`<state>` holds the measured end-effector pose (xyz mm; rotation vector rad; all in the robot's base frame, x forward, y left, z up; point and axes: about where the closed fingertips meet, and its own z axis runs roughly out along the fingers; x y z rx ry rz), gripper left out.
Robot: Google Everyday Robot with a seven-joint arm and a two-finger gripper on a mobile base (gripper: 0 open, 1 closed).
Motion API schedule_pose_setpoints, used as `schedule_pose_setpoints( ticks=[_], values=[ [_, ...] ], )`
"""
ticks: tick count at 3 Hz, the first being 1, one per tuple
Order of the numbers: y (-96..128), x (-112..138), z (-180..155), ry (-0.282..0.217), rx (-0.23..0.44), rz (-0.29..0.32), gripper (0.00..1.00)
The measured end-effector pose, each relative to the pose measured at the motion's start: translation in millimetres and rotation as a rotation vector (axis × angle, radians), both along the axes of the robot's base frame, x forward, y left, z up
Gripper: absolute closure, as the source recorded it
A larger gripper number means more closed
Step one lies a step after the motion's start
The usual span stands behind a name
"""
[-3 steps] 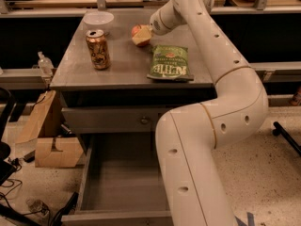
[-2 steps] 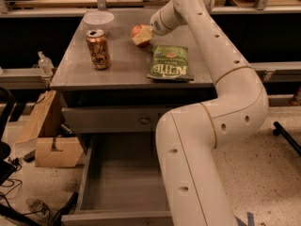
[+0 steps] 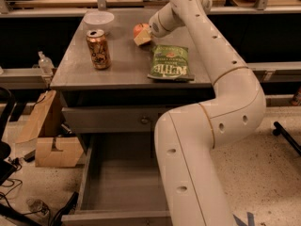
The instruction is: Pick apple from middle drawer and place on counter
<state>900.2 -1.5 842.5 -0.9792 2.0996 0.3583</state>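
Note:
The apple (image 3: 138,30) is small and red-orange and sits at the back of the counter (image 3: 123,67), the grey top of the cabinet. My gripper (image 3: 142,36) is right at the apple, touching its right side, with the arm reaching in from the lower right over the counter. The middle drawer (image 3: 123,180) is pulled out below, and its flat grey bottom shows nothing in it; the arm covers its right part.
On the counter stand a drink can (image 3: 98,49) at the left, a white bowl (image 3: 98,19) at the back left and a green chip bag (image 3: 169,62) in front of the apple. A cardboard box (image 3: 51,147) lies on the floor to the left.

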Motion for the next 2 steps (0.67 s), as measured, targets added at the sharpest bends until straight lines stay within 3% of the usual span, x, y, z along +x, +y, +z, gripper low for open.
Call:
schedule_pose_setpoints(
  ticks=[1, 2],
  values=[
    [2.2, 0.4, -3.5, 0.005, -0.001, 0.002, 0.0],
    [2.6, 0.5, -4.1, 0.005, -0.001, 0.003, 0.0]
  ],
)
